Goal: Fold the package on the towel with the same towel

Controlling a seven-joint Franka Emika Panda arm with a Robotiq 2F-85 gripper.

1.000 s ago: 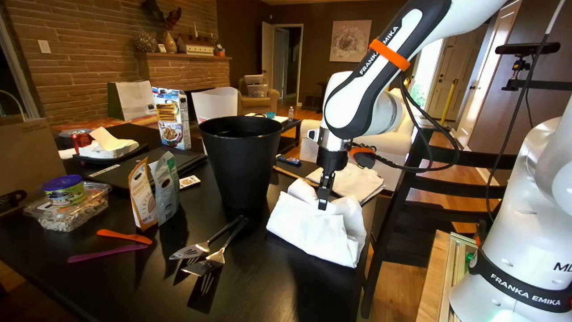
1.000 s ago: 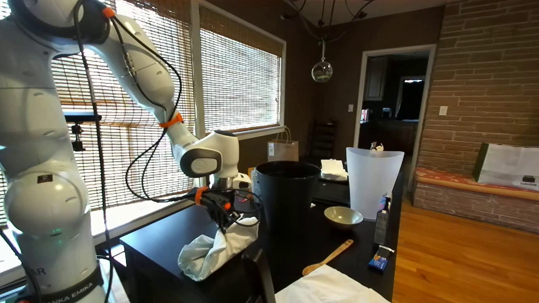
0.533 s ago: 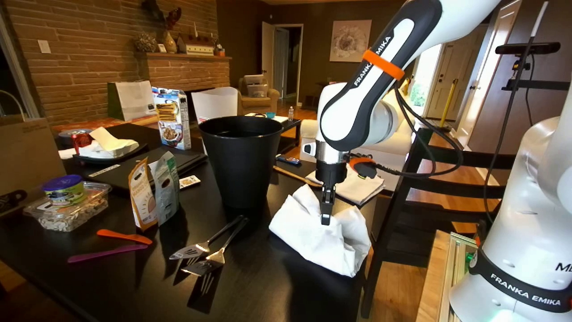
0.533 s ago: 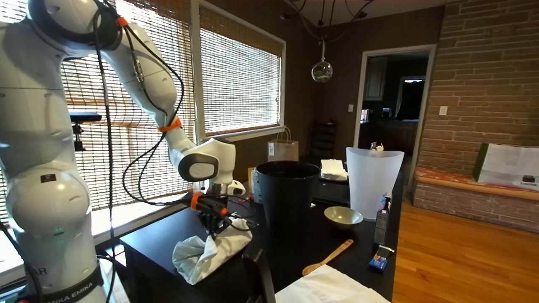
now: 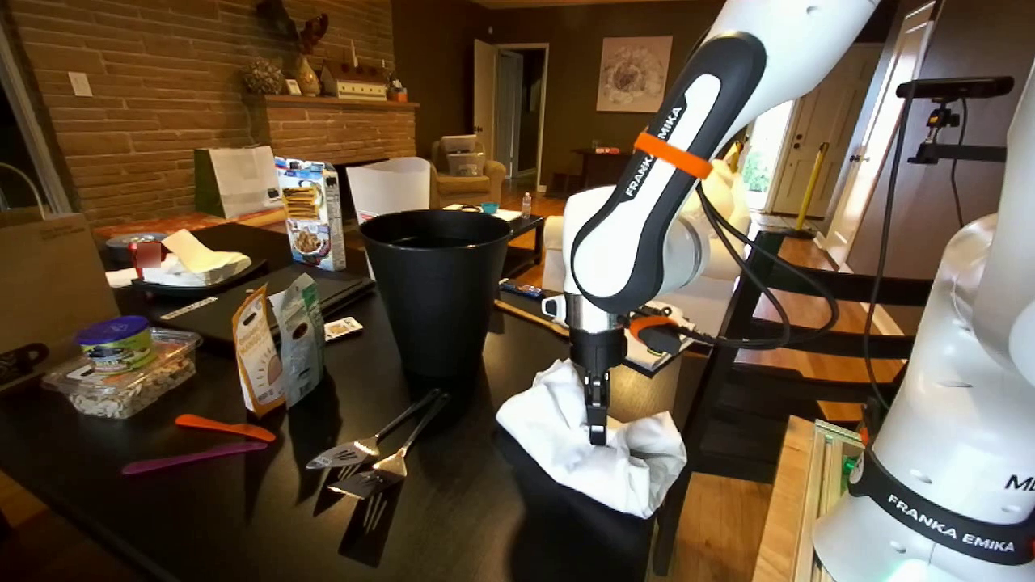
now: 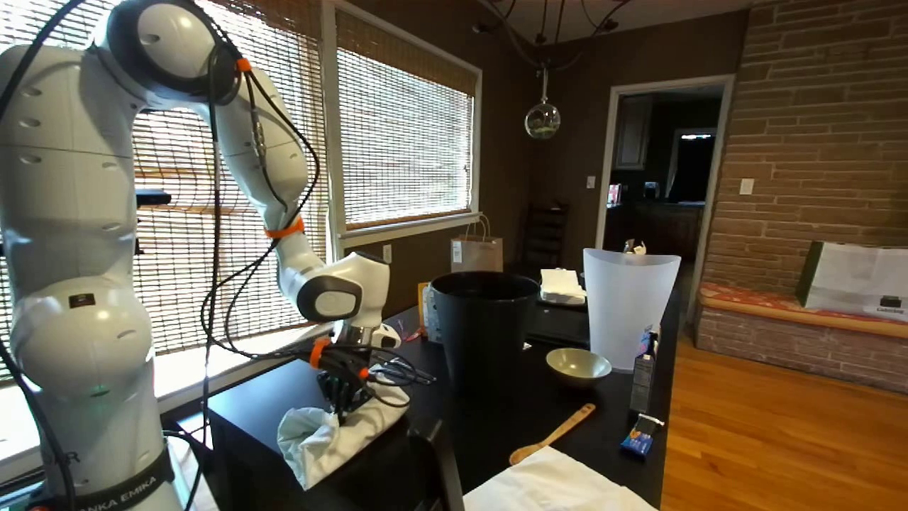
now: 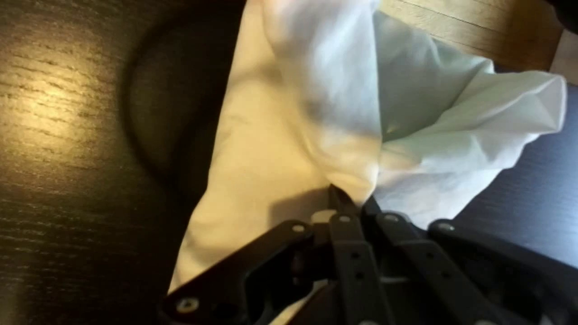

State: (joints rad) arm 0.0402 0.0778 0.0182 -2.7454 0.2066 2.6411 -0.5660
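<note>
The white towel [image 5: 546, 420] lies folded over and rumpled near the table's edge; it also shows in an exterior view [image 6: 365, 429]. My gripper [image 5: 597, 436] points down at the towel's middle and also shows in an exterior view [image 6: 340, 411]. In the wrist view the fingers [image 7: 354, 201] are shut on a pinched fold of the towel [image 7: 257, 153]. An open loop of cloth [image 7: 474, 140] stands up at one end of the towel. The package does not show; the folded towel may hide it.
A tall black bin [image 5: 437, 299] stands beside the towel. Metal spatulas [image 5: 380, 461] and snack bags [image 5: 299, 343] are on the table. A wooden spoon [image 6: 557, 433], a bowl [image 6: 578, 365], a smaller folded white cloth [image 6: 557, 486] and a chair back [image 6: 436, 454] are close by.
My gripper has moved down and toward the robot-side table edge, pulling the held fold along. The towel has become lower and shifted slightly toward that edge.
</note>
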